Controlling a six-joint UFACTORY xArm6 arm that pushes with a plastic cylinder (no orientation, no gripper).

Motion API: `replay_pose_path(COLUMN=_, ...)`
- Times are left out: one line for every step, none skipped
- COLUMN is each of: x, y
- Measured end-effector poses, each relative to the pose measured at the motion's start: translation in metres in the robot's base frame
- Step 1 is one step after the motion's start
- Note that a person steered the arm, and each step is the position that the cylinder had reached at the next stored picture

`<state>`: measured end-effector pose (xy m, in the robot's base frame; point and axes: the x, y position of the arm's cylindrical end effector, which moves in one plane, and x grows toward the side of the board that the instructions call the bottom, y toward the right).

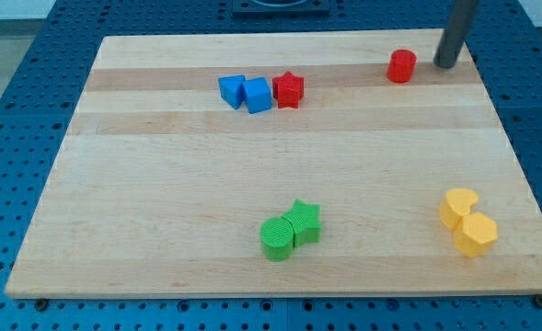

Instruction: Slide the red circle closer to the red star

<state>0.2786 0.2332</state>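
Rod only, no jaws; my tip [445, 64] on board [252, 184] at top right, just right of red circle [401, 66], small gap, holding nothing. Red star [289, 89] well left, touching blue blocks [246, 93].

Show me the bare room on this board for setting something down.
Widest: mid-board, between the red star above and green star below. Also between red star and red circle. Crowded: around my tip and the yellow blocks.
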Motion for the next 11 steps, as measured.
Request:
replay_pose_path(x=0.007, y=-0.027)
replay_pose_path(x=0.010, y=-0.049)
replay_pose_path(x=0.014, y=-0.070)
replay_pose_path(x=0.020, y=-0.091)
replay_pose_path(x=0.024, y=-0.107)
replay_pose_path(x=0.025, y=-0.121)
replay_pose_path(x=0.002, y=-0.111)
replay_pose_path(x=-0.006, y=-0.124)
replay_pose_path(x=-0.006, y=-0.142)
replay_pose_path(x=-0.002, y=-0.150)
replay_pose_path(x=0.005, y=-0.150)
